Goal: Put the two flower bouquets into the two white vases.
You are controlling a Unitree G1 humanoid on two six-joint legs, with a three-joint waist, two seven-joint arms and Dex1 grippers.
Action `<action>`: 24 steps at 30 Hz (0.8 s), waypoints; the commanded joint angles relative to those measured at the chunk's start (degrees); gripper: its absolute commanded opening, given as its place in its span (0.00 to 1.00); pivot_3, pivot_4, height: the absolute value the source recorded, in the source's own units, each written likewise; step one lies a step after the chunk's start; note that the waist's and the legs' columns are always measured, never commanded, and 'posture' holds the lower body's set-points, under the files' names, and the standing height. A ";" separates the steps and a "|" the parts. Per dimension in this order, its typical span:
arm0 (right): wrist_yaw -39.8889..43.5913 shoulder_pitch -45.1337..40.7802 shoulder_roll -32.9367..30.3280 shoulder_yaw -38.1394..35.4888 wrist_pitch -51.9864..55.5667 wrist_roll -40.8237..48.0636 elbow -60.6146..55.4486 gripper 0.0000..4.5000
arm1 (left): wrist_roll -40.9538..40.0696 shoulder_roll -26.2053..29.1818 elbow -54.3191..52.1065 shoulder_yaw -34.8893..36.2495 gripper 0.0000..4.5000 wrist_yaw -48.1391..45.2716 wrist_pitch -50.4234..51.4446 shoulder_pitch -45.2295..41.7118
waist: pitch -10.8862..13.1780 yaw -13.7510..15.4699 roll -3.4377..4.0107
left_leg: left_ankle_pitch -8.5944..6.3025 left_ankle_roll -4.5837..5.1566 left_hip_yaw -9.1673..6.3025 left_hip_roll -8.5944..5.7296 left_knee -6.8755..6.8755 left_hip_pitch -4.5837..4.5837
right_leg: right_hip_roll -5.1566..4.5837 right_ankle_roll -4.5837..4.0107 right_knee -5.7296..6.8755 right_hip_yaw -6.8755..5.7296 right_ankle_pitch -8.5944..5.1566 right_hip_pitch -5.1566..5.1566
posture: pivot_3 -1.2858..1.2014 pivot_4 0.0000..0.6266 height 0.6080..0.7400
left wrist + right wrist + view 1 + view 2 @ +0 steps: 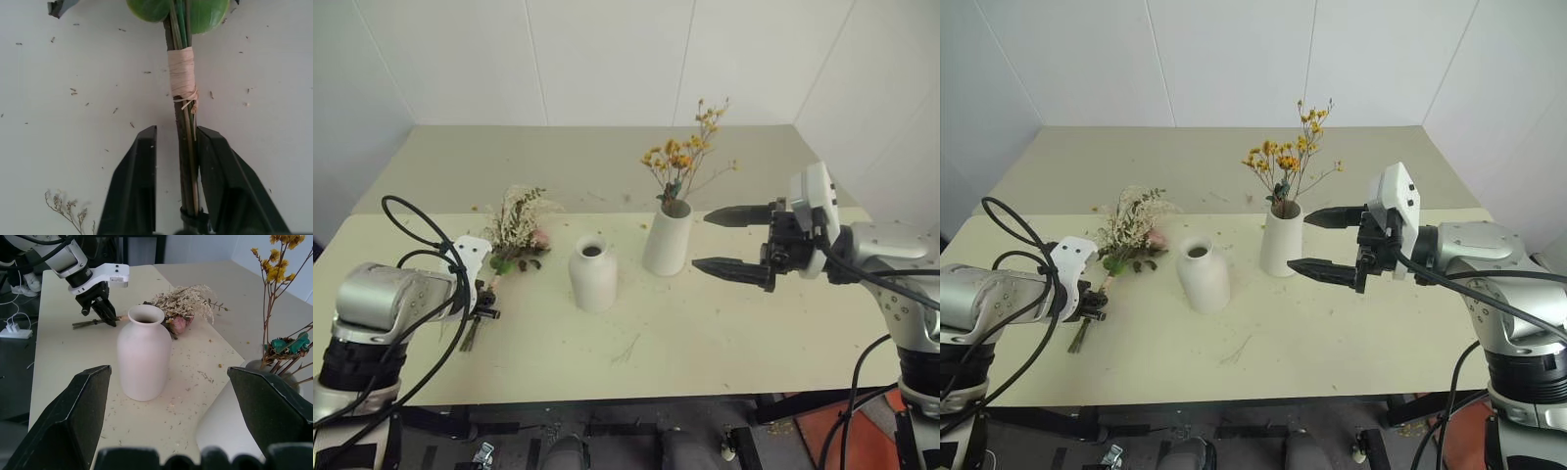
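The rose bouquet (519, 230) lies on the table at the left, pink rose and white sprigs pointing away from me. My left gripper (177, 132) is closing on its stems just below the beige tie (182, 73), low over the table. The rounded bottle vase (593, 276) stands empty in the middle. To its right stands the taller vase (667, 240) with the yellow dried flowers (685, 157) upright in it. My right gripper (700, 240) hangs open beside that vase, pointing left, holding nothing. The right wrist view looks past the bottle vase (144, 355) to the left gripper (100, 306).
Bits of dried plant are scattered over the pale table (754, 333), and a loose sprig (626, 348) lies near the front edge. A second table surface (587, 157) extends behind, up to white walls.
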 commanded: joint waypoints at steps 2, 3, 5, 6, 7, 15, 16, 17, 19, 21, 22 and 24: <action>1.39 0.74 -1.45 -2.21 -2.92 -0.16 -0.51 1.00 | 3.85 -1.53 0.04 8.16 0.00 1.81 -6.50 -3.30 | 0.00 0.00 -0.01 | 0.00 0.00 0.00 0.00 0.00 0.01 | 0.00 0.00 0.01 0.00 0.00 0.00 | 0.52 0.24 1.00; 1.67 1.02 -1.75 -2.21 -3.24 -0.52 -0.13 1.00 | 3.59 -3.07 0.28 10.89 0.00 1.75 -9.36 -3.99 | 0.01 0.08 -0.01 | 0.00 0.00 0.00 0.00 0.00 -0.01 | 0.00 0.00 0.01 0.00 0.00 0.00 | 0.52 0.24 1.00; 2.33 1.67 -2.39 -2.42 -3.71 -0.64 0.45 1.00 | 1.91 -6.03 -0.75 15.66 0.00 0.27 -13.97 -4.92 | 0.02 0.60 -0.04 | 0.00 0.00 -0.01 0.00 0.03 -0.04 | -0.02 0.00 -0.01 -0.05 0.00 0.00 | 0.52 0.24 1.00; 2.74 1.99 -2.72 -2.54 -3.95 -0.65 0.71 1.00 | 0.26 -7.62 -1.72 17.88 0.00 -1.16 -16.07 -5.36 | 0.02 0.92 -0.04 | 0.00 0.00 -0.01 -0.01 0.05 -0.06 | -0.04 0.00 -0.02 -0.06 0.00 0.00 | 0.52 0.24 1.00; 3.19 2.33 -2.99 -2.73 -4.30 -0.65 0.90 1.00 | -1.79 -9.23 -2.92 19.96 0.00 -3.13 -18.71 -5.58 | 0.02 1.06 -0.04 | 0.00 0.00 -0.01 -0.02 0.06 -0.06 | -0.05 0.01 -0.03 -0.06 0.01 0.00 | 0.52 0.24 1.00; 5.26 5.13 -4.84 -4.32 -5.61 -0.47 1.70 1.00 | -13.53 -15.30 -4.97 23.32 0.00 -15.13 -31.27 -11.55 | 0.02 1.37 -0.04 | 0.00 -0.01 -0.01 -0.05 0.16 -0.06 | -0.09 0.05 -0.01 -0.08 0.04 0.08 | 0.52 0.24 1.00; 5.18 5.51 -4.99 -4.35 -5.74 -0.86 1.76 1.00 | -15.50 -16.21 -4.04 23.49 0.00 -16.11 -31.88 -13.27 | 0.02 1.36 -0.05 | 0.00 -0.01 -0.01 -0.05 0.17 -0.04 | -0.09 0.06 -0.02 -0.07 0.05 0.10 | 0.52 0.24 1.00; 5.16 5.81 -5.11 -4.40 -5.84 -1.10 1.81 1.00 | -16.97 -16.99 -3.36 23.52 0.00 -16.69 -32.42 -14.56 | 0.02 1.38 -0.05 | 0.00 0.00 -0.01 -0.06 0.17 -0.03 | -0.09 0.06 -0.02 -0.07 0.05 0.12 | 0.52 0.24 1.00; 5.16 6.36 -5.34 -4.69 -6.03 -1.06 1.67 1.00 | -19.40 -18.96 -2.62 23.08 0.00 -17.75 -33.96 -16.51 | 0.02 1.33 -0.05 | 0.00 0.00 -0.01 -0.06 0.17 -0.05 | -0.09 0.07 -0.03 -0.07 0.05 0.11 | 0.52 0.24 1.00; 4.91 6.77 -5.47 -5.08 -5.93 -0.82 1.30 1.00 | -20.61 -19.79 -2.71 21.59 0.00 -19.74 -35.49 -16.85 | 0.02 1.18 -0.05 | 0.00 0.00 -0.01 -0.07 0.17 -0.04 | -0.10 0.08 -0.03 -0.06 0.05 0.11 | 0.52 0.24 1.00; 4.56 7.05 -5.52 -5.35 -5.82 -0.74 1.03 1.00 | -21.07 -20.16 -2.92 20.31 0.00 -21.37 -36.26 -16.68 | 0.02 1.06 -0.05 | 0.00 0.00 -0.01 -0.06 0.17 -0.04 | -0.09 0.07 -0.03 -0.05 0.05 0.11 | 0.52 0.24 1.00; 4.04 7.61 -5.58 -5.81 -5.61 -0.59 0.56 1.00 | -21.40 -20.25 -2.74 17.89 0.00 -23.59 -36.78 -16.37 | 0.02 1.08 -0.05 | 0.00 0.00 -0.01 -0.06 0.17 -0.04 | -0.07 0.07 -0.01 -0.03 0.05 0.10 | 0.52 0.24 1.00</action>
